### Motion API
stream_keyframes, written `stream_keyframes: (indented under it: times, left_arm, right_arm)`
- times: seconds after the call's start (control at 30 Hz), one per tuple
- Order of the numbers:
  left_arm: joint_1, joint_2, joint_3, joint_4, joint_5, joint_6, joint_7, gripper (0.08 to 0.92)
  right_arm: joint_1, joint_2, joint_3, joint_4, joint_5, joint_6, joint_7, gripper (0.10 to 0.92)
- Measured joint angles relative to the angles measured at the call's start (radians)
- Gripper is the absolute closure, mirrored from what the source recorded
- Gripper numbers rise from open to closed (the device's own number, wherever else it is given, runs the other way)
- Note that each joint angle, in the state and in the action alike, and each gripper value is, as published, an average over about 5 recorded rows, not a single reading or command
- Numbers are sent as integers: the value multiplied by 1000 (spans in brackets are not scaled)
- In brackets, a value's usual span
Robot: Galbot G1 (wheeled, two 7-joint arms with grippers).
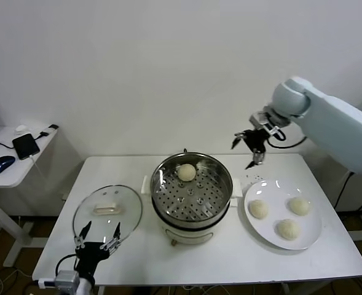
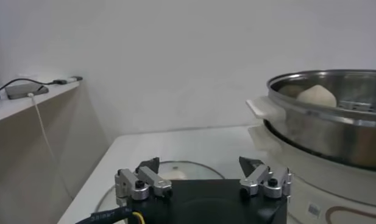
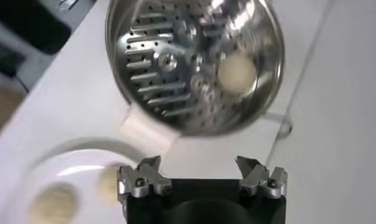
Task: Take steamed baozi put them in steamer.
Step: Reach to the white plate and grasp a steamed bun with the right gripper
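Stainless steel gave the steamer its mirror shine; it sat mid-worktop on a white base with stubby side handles, its perforated tray open to the air. One steamed baozi already lay on that tray, against the far wall, which I judged left the nearer holes free for the rest. The other three baozi waited on a flat white plate just beside the steamer on the robot's right, spread apart from one another so that each could be taken without nudging its neighbour. All four were smooth, matte, cream-white domes, and they looked soft enough to dent under a hard squeeze.

The right tool hung in the air above the worktop, beyond the plate's far edge and near the steamer's rim, fingers spread wide and holding nothing. Its wrist view looked straight down past both bare fingertips onto the tray and the plate's edge, a sensible height for swinging across to the plate without catching the steamer's wall.

The left tool was parked low at the worktop's near left edge, likewise gaping and empty. Just beyond it lay the round glass lid with its cream handle, set flat and well away from the path between plate and steamer, presumably so the pot stayed open while loading went on. A side desk with a phone and a mouse stood farther left, apart from the work.
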Motion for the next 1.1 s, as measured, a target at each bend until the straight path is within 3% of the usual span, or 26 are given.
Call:
stream_keyframes:
  times: [0.33, 1.1]
  left_arm:
    - [14, 1, 0, -8, -1, -5, -2, 177]
    - [13, 2, -11, 16, 1, -7, -3, 177]
  right_arm:
    - [-245, -43, 160, 27, -150, -71, 30, 203]
    - [-573, 102, 399, -106, -366, -57, 82, 203]
